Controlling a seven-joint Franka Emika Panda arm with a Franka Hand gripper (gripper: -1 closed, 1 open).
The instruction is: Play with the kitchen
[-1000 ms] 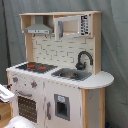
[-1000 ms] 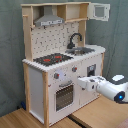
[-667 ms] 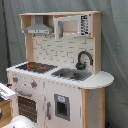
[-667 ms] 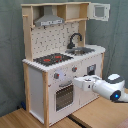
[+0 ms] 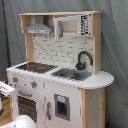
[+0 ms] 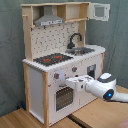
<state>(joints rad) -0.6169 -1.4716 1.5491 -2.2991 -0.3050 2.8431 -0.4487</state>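
Observation:
The toy kitchen (image 5: 60,95) (image 6: 37,85) stands upright, white with light-wood sides. It has a black-red stovetop (image 5: 35,66) (image 6: 52,59), a black faucet (image 5: 83,59) (image 6: 75,39) over the sink (image 5: 72,75) (image 6: 84,50), and a grey hood (image 5: 37,27) (image 6: 49,20). In the second exterior view my gripper (image 6: 69,81) reaches in from the right. It sits just under the knobs (image 6: 56,76), at the top of the oven door (image 6: 65,97). In the first exterior view only white parts of the arm (image 5: 5,89) show at the left edge.
An upper cabinet door (image 6: 100,11) hangs open at the kitchen's top corner. The kitchen stands on a wooden floor (image 6: 30,119) in front of a grey-green curtain (image 6: 10,50). The arm's white body with its blue light (image 6: 106,89) stretches across the front of the lower cabinet.
In the second exterior view the arm has slid left along the kitchen's front, bringing the gripper closer to the oven door's top. The kitchen has not moved.

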